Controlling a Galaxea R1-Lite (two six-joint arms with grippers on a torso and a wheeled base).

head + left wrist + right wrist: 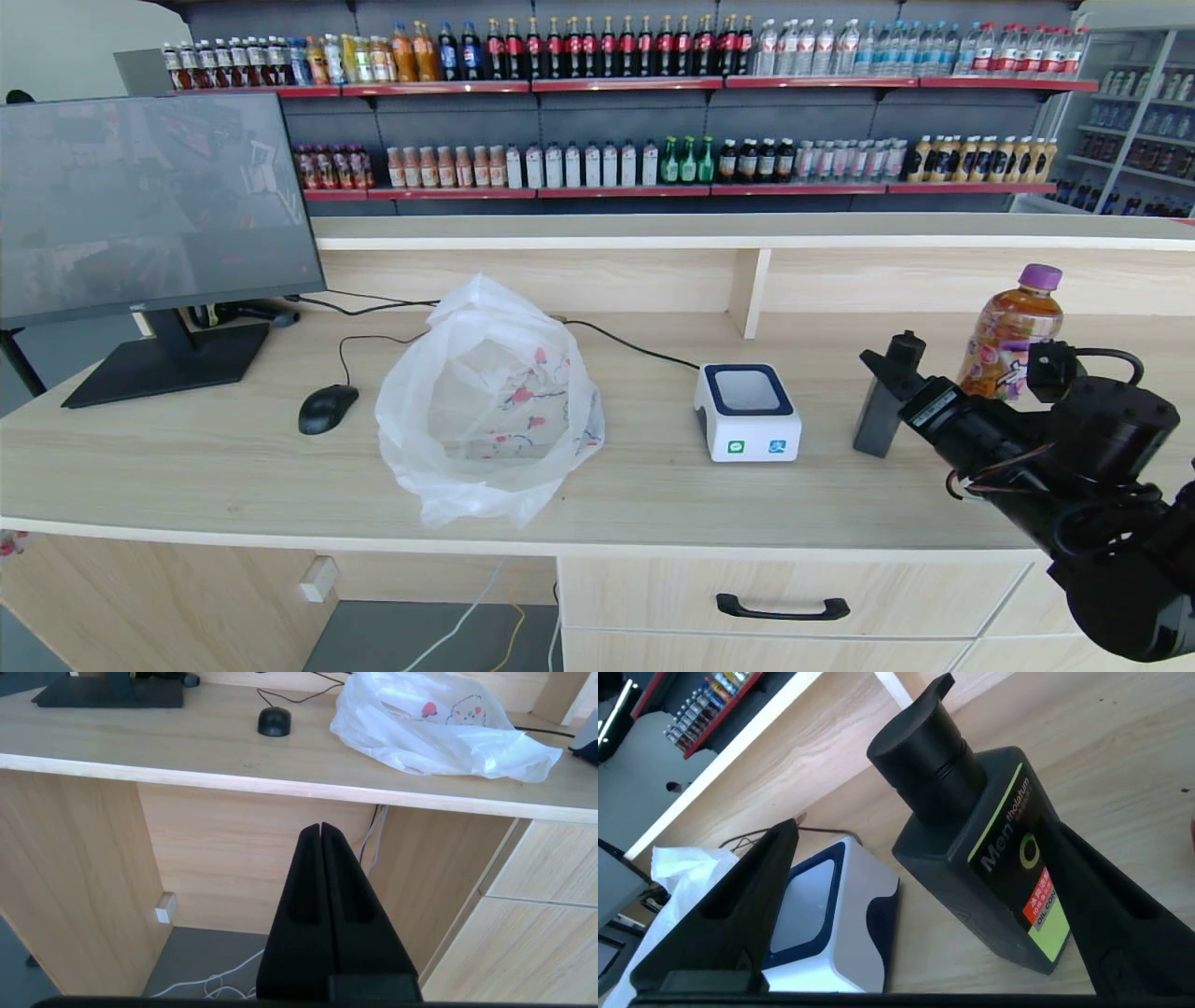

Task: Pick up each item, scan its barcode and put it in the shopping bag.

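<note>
Black bottle (882, 401) stands upright on the counter (233, 467), just to the right of the scanner (747, 411) and near the front. Juice bottle (1011, 336) with purple cap stands behind it, farther right, apart from it.

Step in hand, as I judge it: pick-up of the black bottle. Not lifted; its base is on the wood. Nothing scanned at this point by the look of it.

Right gripper (924, 831) is spread wide, with the black bottle between the two fingers. One finger lies right along the bottle's side; cannot tell if it touches. The other finger is well off, over toward the scanner. So no grip yet.

Next move calls for closing on the bottle's flat body below the cap, squarely so it doesn't tip or twist. Then lift, turn the barcode face to the scanner window, then carry it left to the bag (490, 401). No barcode visible on the labelled side facing the wrist camera, so it may need a turn. The bag mouth is slumped and crumpled, so the drop could catch on the plastic.

Left gripper (321, 831) has its fingers pressed together with nothing between them, and hangs below the counter edge in front of the cabinet.

Mouse (327, 408) and monitor (149, 205) sit left of the bag.
</note>
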